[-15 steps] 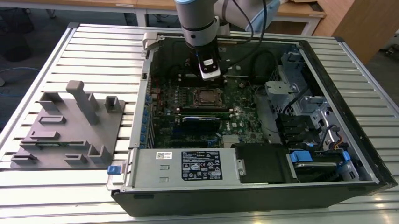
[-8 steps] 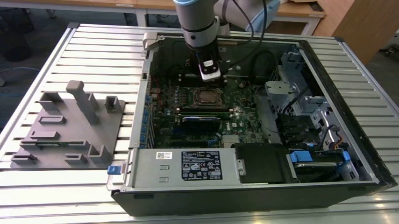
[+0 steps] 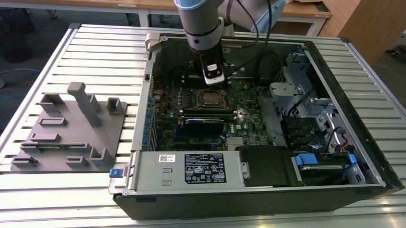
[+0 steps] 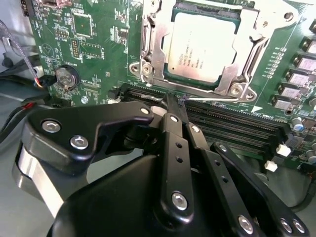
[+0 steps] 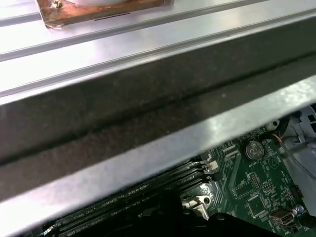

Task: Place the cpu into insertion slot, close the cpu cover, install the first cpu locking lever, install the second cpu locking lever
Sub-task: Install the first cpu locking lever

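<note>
**Exterior view: gripper (image 3: 212, 80) low inside the case (image 3: 254, 204), just beside the cpu (image 3: 212, 99)**

Open case lying on a slatted table (image 3: 95, 52). At the exterior view's left, a grey fixture (image 3: 70, 137) on the same table, apart from the case. Arm (image 3: 199, 23) reaching down from above into the case. Gripper close over the green board (image 3: 171, 123), on the side of the cpu away from the power supply (image 3: 190, 166).

In the second wrist view, cpu (image 4: 202, 47) lying flat in the slot (image 4: 192, 80), silver top upward. Cover (image 4: 247, 49) down over it, with the top visible through the square window. Black fingers (image 4: 170, 133) pressed together, with the tips meeting at the slot's near edge. Along that edge, a thin wire lever (image 4: 222, 100), right at the fingertips. Touching it or only very near: cannot tell. Hooked or free: cannot tell either. Under the fingers and just beside the slot, long black memory connectors (image 4: 237, 131). Well apart on the board (image 4: 98, 44), a round coin battery (image 4: 64, 77).

In the first wrist view, case wall (image 5: 148, 113) as grey and dark bands across the picture, with table slats (image 5: 148, 39) beyond it. Below the wall, a part of the board (image 5: 247, 182) with the coin battery (image 5: 253, 148) and the memory connectors (image 5: 148, 195).
</note>
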You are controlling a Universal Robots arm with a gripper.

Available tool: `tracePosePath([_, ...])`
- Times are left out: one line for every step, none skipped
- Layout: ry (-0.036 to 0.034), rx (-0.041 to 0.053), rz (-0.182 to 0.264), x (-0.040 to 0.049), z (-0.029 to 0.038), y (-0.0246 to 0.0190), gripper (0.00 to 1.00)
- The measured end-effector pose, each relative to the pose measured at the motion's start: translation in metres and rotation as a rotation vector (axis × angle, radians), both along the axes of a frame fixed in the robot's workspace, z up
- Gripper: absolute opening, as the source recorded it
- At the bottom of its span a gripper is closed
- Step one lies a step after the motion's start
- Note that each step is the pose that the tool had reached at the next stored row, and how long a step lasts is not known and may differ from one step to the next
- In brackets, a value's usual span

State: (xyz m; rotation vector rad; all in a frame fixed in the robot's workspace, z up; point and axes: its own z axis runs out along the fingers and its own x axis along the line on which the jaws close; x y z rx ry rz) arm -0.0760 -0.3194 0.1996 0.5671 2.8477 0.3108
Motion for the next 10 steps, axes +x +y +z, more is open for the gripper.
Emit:
tracePosePath([-0.0009,0.0041,0.000,0.0000,-0.0001,-0.0004,0.10])
tracePosePath([-0.0022,0.0064,0.000,0.0000,-0.0003,-0.0007,0.10])
tracePosePath([-0.0040,0.0076,0.000,0.0000,-0.0005,-0.0010,0.10])
tracePosePath([-0.0063,0.0079,0.000,-0.0001,-0.0008,-0.0013,0.10])
tracePosePath([-0.0093,0.0082,0.000,0.0000,-0.0012,-0.0016,0.10])
tracePosePath([-0.0129,0.0090,0.000,0.0000,-0.0019,-0.0018,0.10])
tracePosePath([-0.0168,0.0103,0.000,0.0000,-0.0025,-0.0020,0.10])
tracePosePath([-0.0200,0.0124,0.000,0.0000,-0.0030,-0.0022,0.10])
tracePosePath([-0.0225,0.0147,0.000,0.0000,-0.0034,-0.0022,0.10])
tracePosePath([-0.0244,0.0159,0.000,0.0000,-0.0037,-0.0021,0.10])
